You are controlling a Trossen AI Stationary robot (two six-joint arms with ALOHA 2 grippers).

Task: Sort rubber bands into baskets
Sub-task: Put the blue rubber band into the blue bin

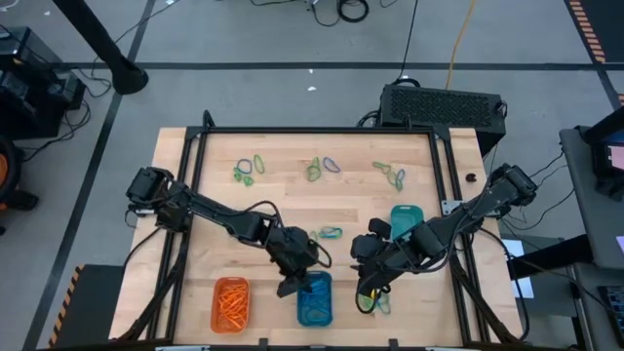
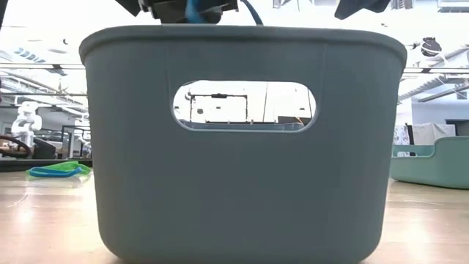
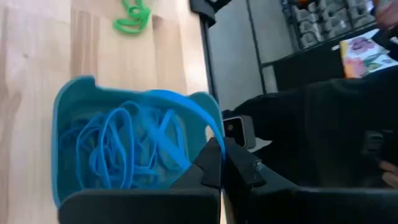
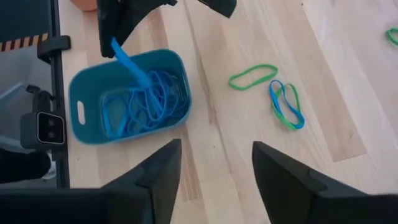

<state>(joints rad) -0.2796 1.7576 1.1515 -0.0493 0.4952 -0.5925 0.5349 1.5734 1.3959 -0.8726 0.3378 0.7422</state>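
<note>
The blue basket (image 1: 314, 300) stands at the table's near edge and holds several blue rubber bands (image 4: 140, 102). My left gripper (image 3: 217, 168) hangs just above its left rim, shut on one blue rubber band (image 4: 130, 62). To the right of that basket my right gripper (image 4: 214, 174) hovers open over bare wood, with nothing between its fingers. The orange basket (image 1: 231, 302) with orange bands stands left of the blue one. The teal-green basket (image 1: 405, 219) stands behind my right gripper. Loose green and blue bands (image 1: 322, 168) lie flat toward the far edge. My left gripper pinches one end of the blue band's loop (image 3: 208, 127) between its two shut fingers. The fingers slant down from the table's left. The band hangs below them, tilted, and its lower end (image 4: 146, 81) reaches into the pile inside the blue basket.
More loose bands lie at the far left (image 1: 249, 171), the far right (image 1: 390, 174), mid-table (image 1: 331, 232) and near my right gripper (image 1: 375, 300). A green band (image 4: 252, 76) and a blue-green pair (image 4: 286, 104) lie on the wood ahead of my right gripper. Black frame rails (image 1: 195, 195) border the table.
</note>
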